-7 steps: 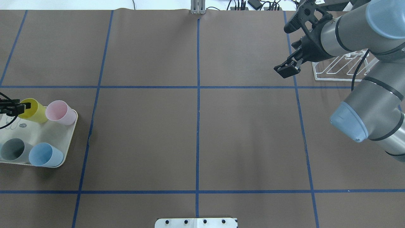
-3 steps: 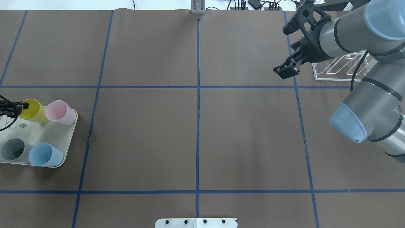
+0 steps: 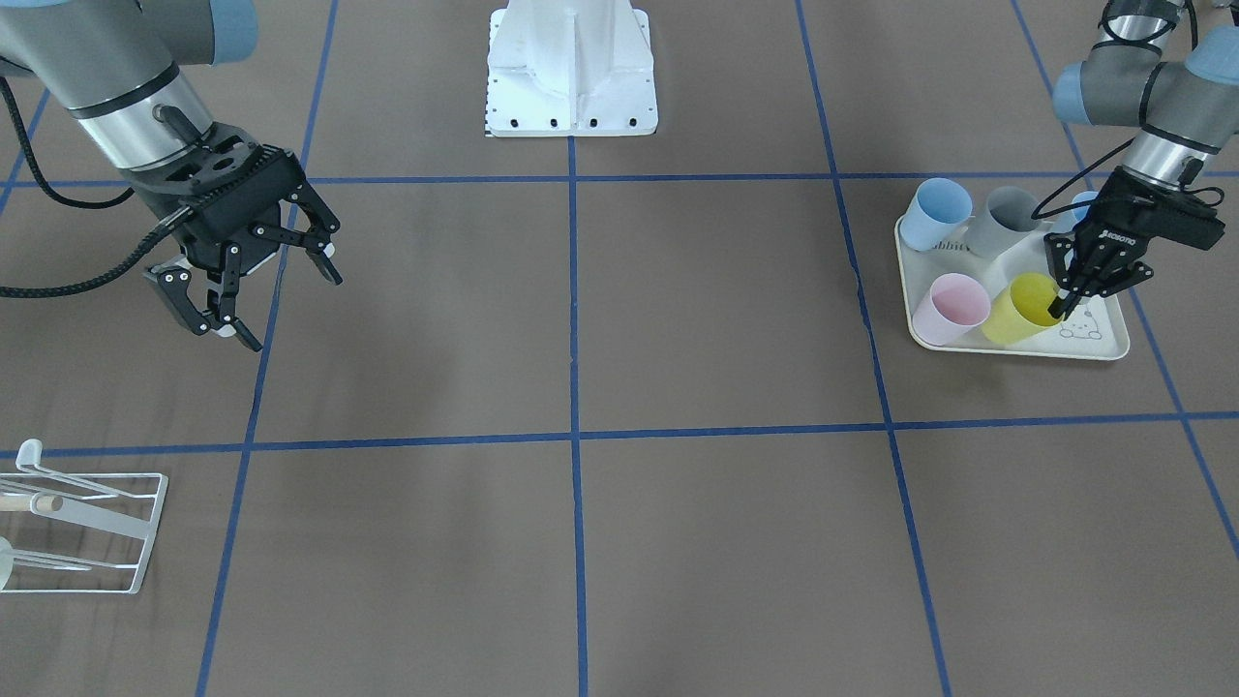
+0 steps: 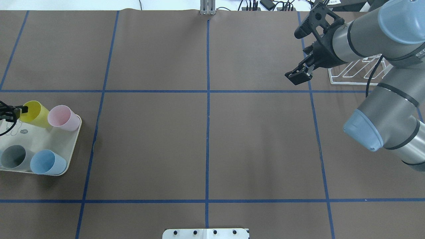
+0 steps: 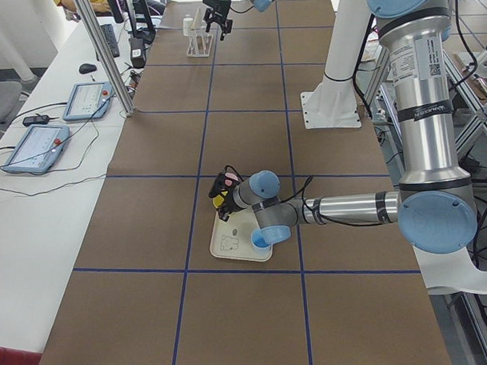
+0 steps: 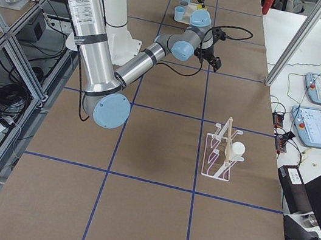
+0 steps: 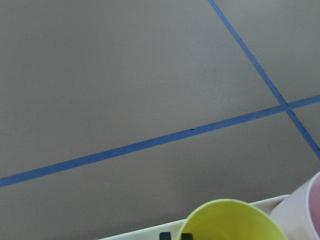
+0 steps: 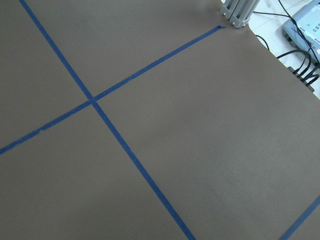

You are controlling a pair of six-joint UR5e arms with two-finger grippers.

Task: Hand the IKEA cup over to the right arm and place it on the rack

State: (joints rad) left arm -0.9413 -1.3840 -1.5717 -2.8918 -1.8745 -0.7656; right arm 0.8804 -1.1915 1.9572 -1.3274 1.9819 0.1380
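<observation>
Here the whole matter turns on distance across the bench. The yellow cup stands at the operators'-side edge of the cream tray, at the robot's far left end, just beside the pink cup. The left tool is on it. Its fingers come together over the cup's rim, one inside the mouth and one outside, so it looks clamped on the wall; the left wrist view shows two dark tips straddling that rim. The cup's long axis seems roughly upright, though I cannot tell whether it leans or has left the tray.

The right tool hangs over bare bench at the opposite end with its fingers spread wide and nothing between them — well apart from the cup. The rack lies near it, toward the operators' side.

So the left arm is far the nearer, and the cup lies toward the robot's left of the waiting right tool. My judgement is that the cup must travel toward the middle of the bench, rim held, leaving its body free for the other tool.
</observation>
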